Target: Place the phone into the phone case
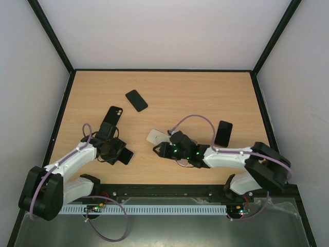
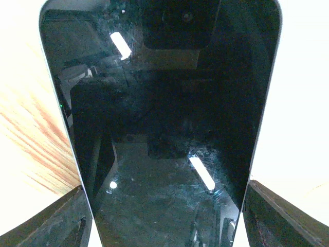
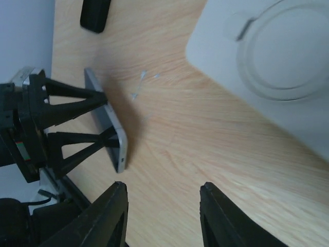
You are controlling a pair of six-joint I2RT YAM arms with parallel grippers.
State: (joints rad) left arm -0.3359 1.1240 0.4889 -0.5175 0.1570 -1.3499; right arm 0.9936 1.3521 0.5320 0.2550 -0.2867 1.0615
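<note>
My left gripper (image 1: 116,152) is shut on a dark phone (image 1: 125,156) with a silver edge, held roughly flat over the table. In the left wrist view the phone's glass face (image 2: 164,128) fills the frame between my two fingers (image 2: 61,218). The right wrist view shows the same phone (image 3: 107,123) clamped in the left fingers. A white phone case with a round ring (image 1: 156,137) lies flat near the table's middle and shows at the top right of the right wrist view (image 3: 267,56). My right gripper (image 1: 159,150) (image 3: 163,188) is open and empty, low over the wood beside the case, pointing at the left gripper.
A black phone-shaped item with camera holes (image 1: 114,116) lies just behind the left gripper. Another black slab (image 1: 136,100) lies further back, but it does not show in the right wrist view (image 3: 95,13). A third black slab (image 1: 223,133) lies right of centre. Black frame rails edge the table (image 1: 205,98).
</note>
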